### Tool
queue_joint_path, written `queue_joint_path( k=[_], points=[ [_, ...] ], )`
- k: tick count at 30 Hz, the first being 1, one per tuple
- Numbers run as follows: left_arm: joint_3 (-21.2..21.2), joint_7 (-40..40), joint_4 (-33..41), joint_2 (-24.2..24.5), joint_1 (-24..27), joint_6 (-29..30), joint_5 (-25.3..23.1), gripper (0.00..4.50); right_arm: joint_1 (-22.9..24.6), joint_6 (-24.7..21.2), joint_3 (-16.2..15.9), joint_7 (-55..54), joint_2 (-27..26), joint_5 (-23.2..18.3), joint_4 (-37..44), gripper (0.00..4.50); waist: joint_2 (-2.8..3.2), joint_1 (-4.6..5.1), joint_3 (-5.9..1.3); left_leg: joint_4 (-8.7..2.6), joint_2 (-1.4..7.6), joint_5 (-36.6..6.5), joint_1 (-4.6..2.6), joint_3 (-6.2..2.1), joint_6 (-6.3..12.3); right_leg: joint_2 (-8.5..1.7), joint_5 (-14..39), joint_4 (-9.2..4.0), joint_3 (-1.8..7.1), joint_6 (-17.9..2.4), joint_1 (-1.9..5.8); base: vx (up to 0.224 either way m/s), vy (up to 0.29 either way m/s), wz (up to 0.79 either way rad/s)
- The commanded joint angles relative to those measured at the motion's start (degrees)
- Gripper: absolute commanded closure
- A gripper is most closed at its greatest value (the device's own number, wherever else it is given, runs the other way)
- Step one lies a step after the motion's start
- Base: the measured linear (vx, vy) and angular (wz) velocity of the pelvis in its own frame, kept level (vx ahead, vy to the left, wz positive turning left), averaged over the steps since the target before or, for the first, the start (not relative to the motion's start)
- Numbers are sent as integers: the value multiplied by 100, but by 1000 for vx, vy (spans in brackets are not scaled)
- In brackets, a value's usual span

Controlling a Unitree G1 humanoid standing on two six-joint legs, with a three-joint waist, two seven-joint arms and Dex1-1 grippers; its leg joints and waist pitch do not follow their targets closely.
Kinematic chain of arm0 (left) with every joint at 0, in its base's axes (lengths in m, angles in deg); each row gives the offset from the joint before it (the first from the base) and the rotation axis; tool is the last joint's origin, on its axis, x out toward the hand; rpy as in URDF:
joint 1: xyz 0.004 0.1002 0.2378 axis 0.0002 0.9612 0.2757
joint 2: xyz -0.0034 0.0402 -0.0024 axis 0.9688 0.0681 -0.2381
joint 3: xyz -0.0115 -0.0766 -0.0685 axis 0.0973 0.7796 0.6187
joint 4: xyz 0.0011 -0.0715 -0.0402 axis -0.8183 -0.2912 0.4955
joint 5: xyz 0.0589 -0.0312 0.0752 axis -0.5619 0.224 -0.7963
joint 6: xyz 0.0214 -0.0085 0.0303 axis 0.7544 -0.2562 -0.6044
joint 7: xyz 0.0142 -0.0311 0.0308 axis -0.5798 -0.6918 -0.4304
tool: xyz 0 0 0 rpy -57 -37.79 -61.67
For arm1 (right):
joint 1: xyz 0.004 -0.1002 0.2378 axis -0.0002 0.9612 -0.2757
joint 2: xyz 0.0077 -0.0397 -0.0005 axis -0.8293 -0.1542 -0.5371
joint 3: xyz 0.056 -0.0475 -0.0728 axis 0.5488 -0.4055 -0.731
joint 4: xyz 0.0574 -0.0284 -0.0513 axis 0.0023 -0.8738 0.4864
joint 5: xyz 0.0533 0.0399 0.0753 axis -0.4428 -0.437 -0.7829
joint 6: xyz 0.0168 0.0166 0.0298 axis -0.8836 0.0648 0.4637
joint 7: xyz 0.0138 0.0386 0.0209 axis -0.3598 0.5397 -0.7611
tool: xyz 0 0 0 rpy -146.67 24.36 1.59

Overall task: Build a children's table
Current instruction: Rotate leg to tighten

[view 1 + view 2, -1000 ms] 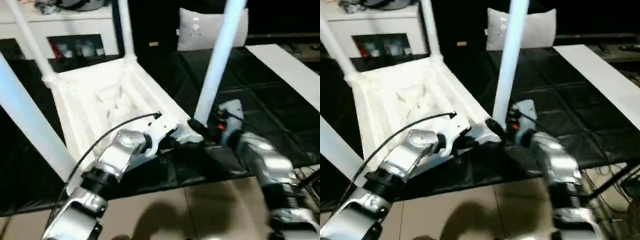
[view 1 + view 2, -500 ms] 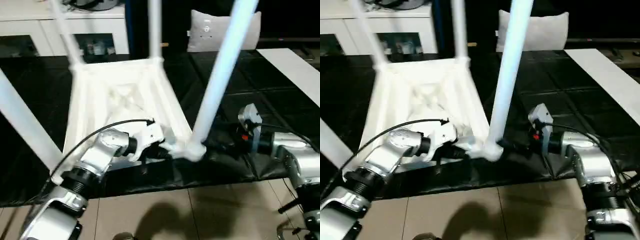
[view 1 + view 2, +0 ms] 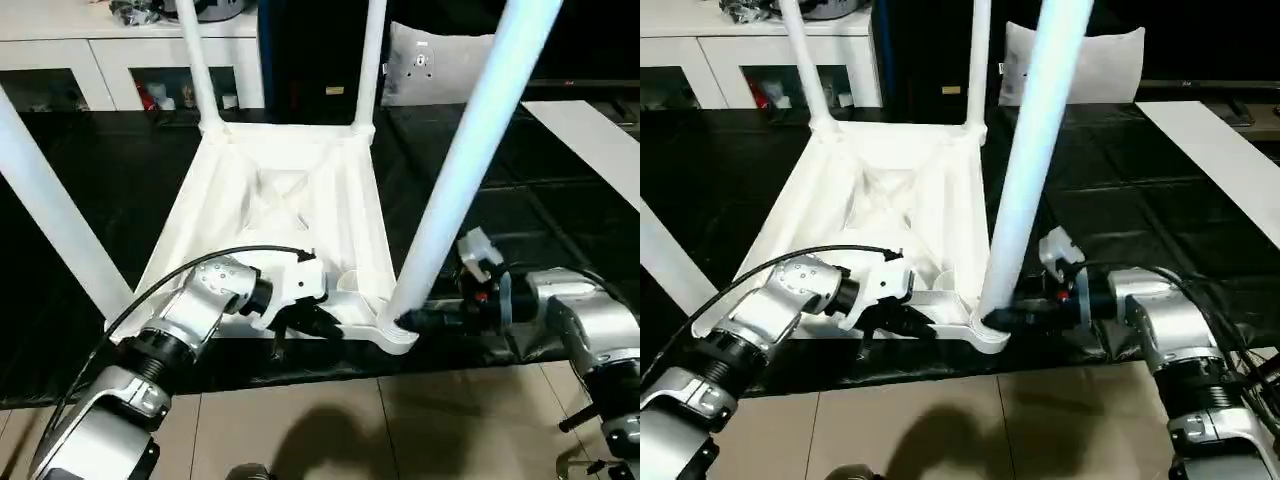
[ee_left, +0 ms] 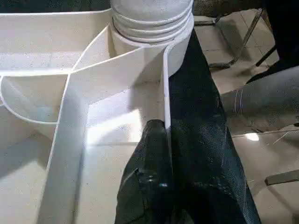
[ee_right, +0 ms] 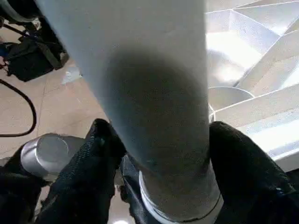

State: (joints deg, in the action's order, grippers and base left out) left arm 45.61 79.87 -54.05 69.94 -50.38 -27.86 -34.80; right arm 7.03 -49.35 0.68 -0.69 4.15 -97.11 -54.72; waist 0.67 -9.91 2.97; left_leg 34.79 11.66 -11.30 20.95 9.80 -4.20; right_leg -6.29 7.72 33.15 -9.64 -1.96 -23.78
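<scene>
The children's table lies upside down on a black mat, its ribbed top (image 3: 290, 200) facing up and all its legs standing in the corner sockets. My left gripper (image 3: 325, 325) is shut on the thin rim (image 4: 166, 93) of the top, just beside the near right socket (image 4: 149, 23). One black finger (image 4: 154, 186) sits inside the rim, the other outside. My right gripper (image 3: 415, 322) is at the foot of the near right leg (image 3: 460, 170). Its fingers (image 5: 88, 163) press against both sides of that leg (image 5: 149, 93).
A grey cushion (image 3: 435, 65) and a white cabinet (image 3: 100, 60) stand behind the table. A white board (image 3: 590, 130) lies on the mat at the right. The near left leg (image 3: 45, 210) rises beside my left arm. Tiled floor (image 3: 350, 430) begins at the mat's front edge.
My right gripper has moved left to the foot of the near right leg and closed around it. The left gripper has kept its hold on the rim. The head camera has shifted.
</scene>
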Motion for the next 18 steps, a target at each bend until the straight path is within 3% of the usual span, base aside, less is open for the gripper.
queue_joint_path(
  k=[1, 8, 11, 12, 14, 15, 16, 17, 18],
  points=[
    [-56, 4, 9, -66, -196, -160, -13, 450, -73, -78, -5, 180, 15, -136, 24, 190, -78, 21, -465, -373, 209, -803, -38, -25, 394, -350, 2100, -393, 361, -631, 389, 0, 0, 0],
    [186, -405, 104, -306, -80, 346, 161, 450, 438, -497, 42, 31, -90, -477, 803, 229, -85, -57, -473, -372, 226, -696, -40, -27, 400, -357, 1963, -369, 379, -637, 391, 0, 0, 0],
    [308, -810, 189, -471, -77, 731, 167, 450, 524, -830, 263, -610, -378, -623, 1006, 234, -80, -78, -468, -382, 234, -689, -44, -33, 362, -360, 2037, -377, 379, -612, 380, 0, 0, 0],
    [372, -1013, 203, -557, -89, 878, 166, 450, 519, -911, 318, -909, -489, -590, 1020, 234, -23, -70, -445, -387, 209, -818, -37, -40, 303, -362, 2266, -416, 352, -551, 375, 0, 0, 0],
    [579, -1619, 181, -830, -154, 1196, 178, 450, 433, -1042, 388, -1766, -830, -350, 957, 236, -65, -27, -440, -388, 176, -950, -54, -29, 203, -362, 2587, -483, 330, -384, 377, 0, 0, 0],
    [638, -1784, 198, -919, -171, 1327, 188, 450, 386, -1137, 411, -2095, -960, -251, 919, 236, -65, 44, -414, -397, 158, -1050, -45, -43, 121, -354, 2799, -525, 294, -290, 371, 0, 0, 0],
    [694, -2003, 217, -1028, -187, 1442, 176, 450, 329, -1250, 432, -2468, -1128, -140, 876, 236, -88, 136, -410, -387, 120, -1128, -11, -52, 58, -350, 3039, -563, 235, -115, 414, 0, 0, 0],
    [749, -2211, 247, -1135, -191, 1580, 151, 450, 301, -1325, 437, -2817, -1288, 0, 871, 236, -57, 217, -417, -378, 102, -1153, -32, -49, 46, -348, 3135, -609, 218, -22, 393, 0, 0, 0],
    [802, -2433, 283, -1267, -191, 1742, 126, 450, 259, -1399, 447, -3251, -1498, 163, 841, 237, -66, 267, -406, -379, 97, -1168, -11, -57, 46, -337, 3161, -622, 202, 22, 397, 0, 0, 0]
  ],
)
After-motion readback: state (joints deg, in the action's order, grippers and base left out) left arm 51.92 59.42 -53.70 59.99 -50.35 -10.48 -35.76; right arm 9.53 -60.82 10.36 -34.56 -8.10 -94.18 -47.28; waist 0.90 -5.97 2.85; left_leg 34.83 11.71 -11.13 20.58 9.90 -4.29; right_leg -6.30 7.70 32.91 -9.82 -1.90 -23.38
